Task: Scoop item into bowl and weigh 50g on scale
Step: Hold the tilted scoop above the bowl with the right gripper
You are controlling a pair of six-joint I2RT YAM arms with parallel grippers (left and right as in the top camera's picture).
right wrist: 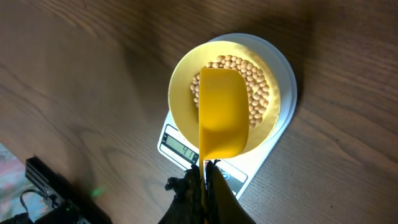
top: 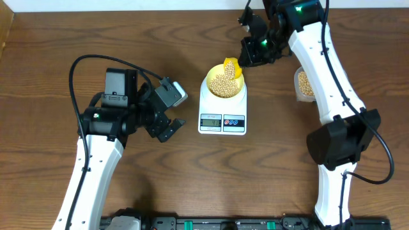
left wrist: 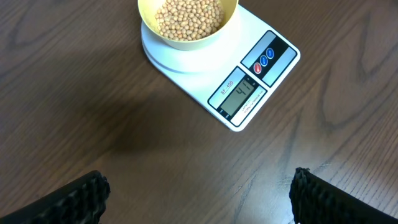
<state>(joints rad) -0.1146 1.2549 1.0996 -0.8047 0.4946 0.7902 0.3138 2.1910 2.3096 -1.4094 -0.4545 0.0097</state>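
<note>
The pale-yellow bowl (top: 224,85) sits on the white scale (top: 222,121), full of tan beans (top: 223,82). The scale's display (left wrist: 240,96) reads 41. My right gripper (right wrist: 204,174) is shut on the thin handle of a yellow scoop (right wrist: 221,113), held tilted over the bowl (right wrist: 180,93) and its beans (right wrist: 256,87). In the overhead view the scoop (top: 231,66) is at the bowl's far rim. My left gripper (top: 167,124) is open and empty, left of the scale (left wrist: 186,68), its fingers (left wrist: 199,199) wide apart above the table.
A clear tub with more beans (top: 303,84) stands right of the scale, partly hidden behind my right arm. Equipment lies along the table's front edge (top: 211,223).
</note>
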